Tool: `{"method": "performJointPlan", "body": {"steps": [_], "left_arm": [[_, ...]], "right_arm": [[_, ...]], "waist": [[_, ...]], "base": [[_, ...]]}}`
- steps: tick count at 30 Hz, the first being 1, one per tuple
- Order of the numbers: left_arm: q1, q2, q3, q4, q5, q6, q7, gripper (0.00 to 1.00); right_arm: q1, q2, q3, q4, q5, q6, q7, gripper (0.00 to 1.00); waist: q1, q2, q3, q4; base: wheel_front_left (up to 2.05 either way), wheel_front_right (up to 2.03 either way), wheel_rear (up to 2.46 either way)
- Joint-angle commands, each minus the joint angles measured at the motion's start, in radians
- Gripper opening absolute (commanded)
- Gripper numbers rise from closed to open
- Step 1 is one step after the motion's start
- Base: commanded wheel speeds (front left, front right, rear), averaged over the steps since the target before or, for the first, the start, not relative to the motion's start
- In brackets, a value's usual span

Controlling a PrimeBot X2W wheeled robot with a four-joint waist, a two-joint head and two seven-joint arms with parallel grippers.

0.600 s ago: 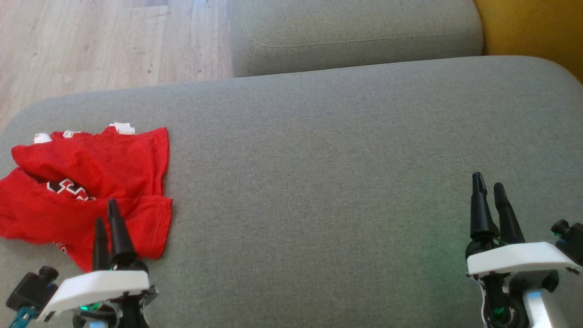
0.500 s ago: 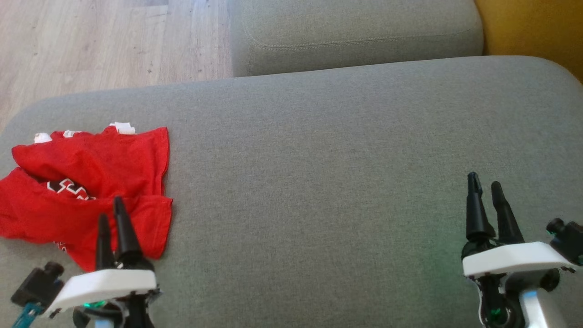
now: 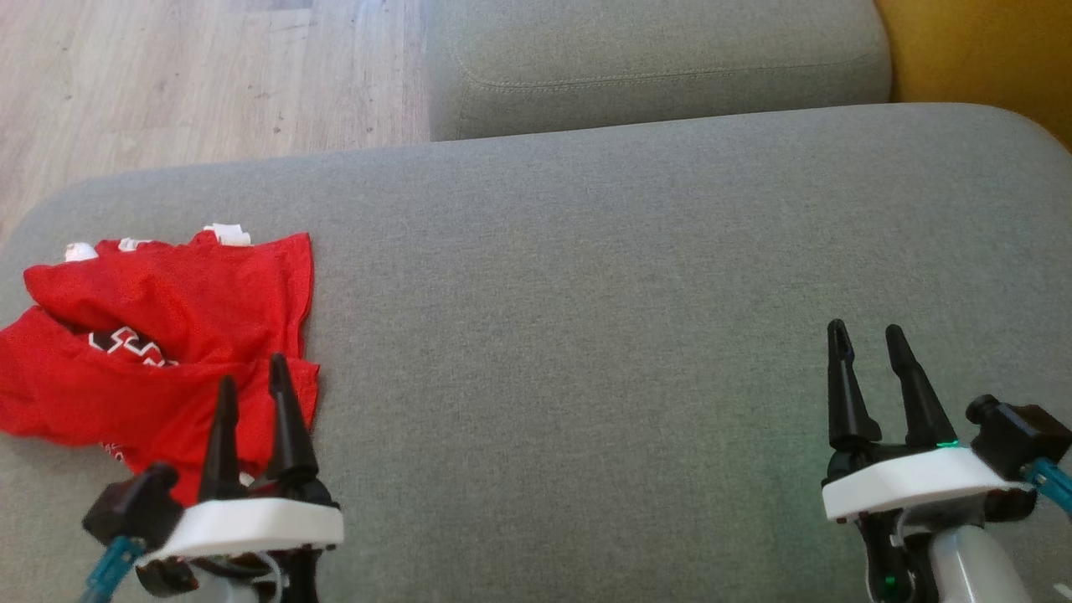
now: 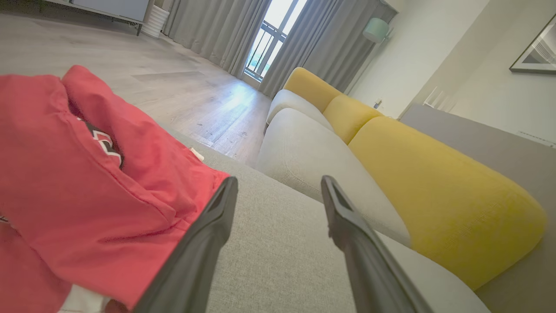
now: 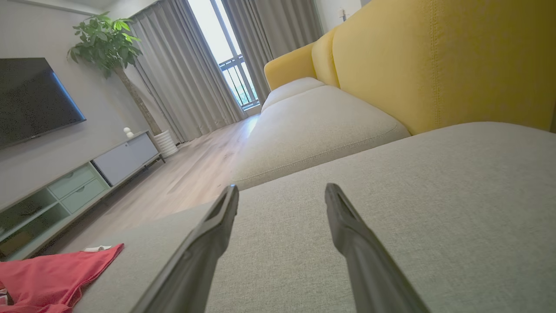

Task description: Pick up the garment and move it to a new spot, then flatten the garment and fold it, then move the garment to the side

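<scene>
The left gripper (image 3: 250,370) stood open, its two dark fingers spread with nothing between them. In the head view its tips lay over the near right corner of the red garment (image 3: 167,310). In the left wrist view one finger (image 4: 204,234) ran along the cloth's edge while the other stood over bare grey fabric; whether that finger touched the cloth could not be told. The right gripper (image 3: 864,327) was open too and empty, well apart from the garment, hovering above the bare right part of the sofa seat (image 3: 586,276).

The garment lay at the left end of that seat, near its rounded corner, with the wooden floor (image 3: 209,75) beyond. It was not flat. It sat in loose, overlapping layers with uneven edges, a dark and white print (image 3: 126,345) half hidden in a crease, and small white labels (image 3: 226,234) poking out at its far edge.

Judging from that, little or none of the task looked done. The cloth was neither smoothed nor folded square, and most of the seat to its right lay bare as a place to carry it. With the left gripper poised at the corner, the pick-up seemed to be the step in hand. Moving the garment, flattening it, folding it and setting it aside appeared to be left. A rough fold already pushed to the side could not be ruled out, though the rumpled layers made that seem less likely.
</scene>
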Motion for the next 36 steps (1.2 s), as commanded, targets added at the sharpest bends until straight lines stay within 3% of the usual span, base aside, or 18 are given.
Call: {"method": "performJointPlan", "body": {"steps": [1,17,27,32,36], "left_arm": [[-0.022,0.01,0.006,-0.035,0.051,0.007,-0.017,1.0],[-0.031,0.052,-0.084,-0.013,0.294,0.064,-0.061,1.0],[-0.042,0.095,-0.171,0.013,0.445,0.131,-0.091,1.0],[-0.047,0.091,-0.185,-0.005,0.457,0.15,-0.106,1.0],[-0.038,0.07,-0.155,-0.025,0.424,0.127,-0.118,1.0]], "right_arm": [[-0.042,-0.007,0.021,-0.045,-0.051,0.005,-0.018,1.0],[-0.043,-0.008,0.032,-0.042,-0.296,0.006,-0.062,1.0],[-0.047,-0.008,0.056,-0.055,-0.456,0.007,-0.091,1.0],[-0.048,-0.009,0.067,-0.067,-0.5,0.007,-0.106,1.0],[-0.041,-0.009,0.071,-0.068,-0.46,0.007,-0.118,1.0]], "waist": [[-0.0001,0.0,0.0,0.0],[-0.0001,0.0,0.002,-0.006],[-0.0001,0.0,0.002,-0.011],[-0.0001,0.0,0.004,-0.011],[-0.0001,0.0,0.005,-0.01]], "base": [[0.0,0.0,0.0],[0.0,0.0,0.0],[0.0,0.0,0.0],[0.0,0.0,0.0],[0.0,0.0,0.0]]}}
